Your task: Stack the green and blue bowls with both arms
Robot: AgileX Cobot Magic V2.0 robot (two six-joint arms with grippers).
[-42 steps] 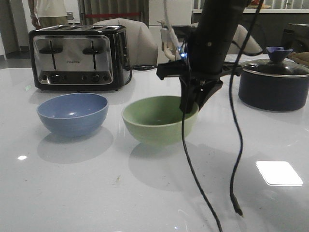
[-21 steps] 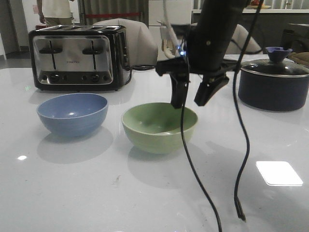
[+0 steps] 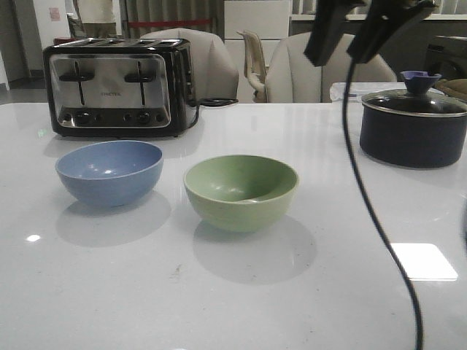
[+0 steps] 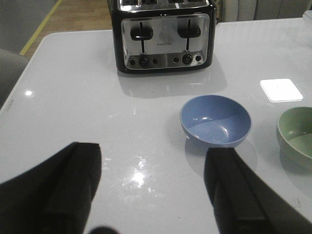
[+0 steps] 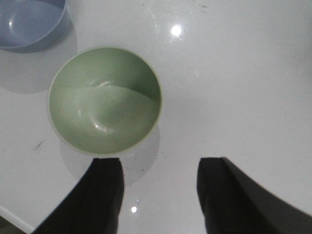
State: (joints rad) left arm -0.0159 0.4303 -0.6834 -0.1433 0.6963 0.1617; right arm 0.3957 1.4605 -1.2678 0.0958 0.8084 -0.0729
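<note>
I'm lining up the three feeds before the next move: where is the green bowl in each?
Front view: green bowl sits mid-table, right of the blue bowl.
Left wrist view: only part of it shows, cut by the right edge.
Right wrist view: whole bowl seen from above, beyond the open right pincer.
Shared landmark: the blue bowl beside it appears in all three views.

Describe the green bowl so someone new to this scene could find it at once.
Start at the big chrome toaster at the table's back left. Two bowls sit in front of it; the green bowl is the right-hand one, near mid-table. It is pale sage, while its equal-sized neighbour, the blue bowl, is grey-blue.
</note>
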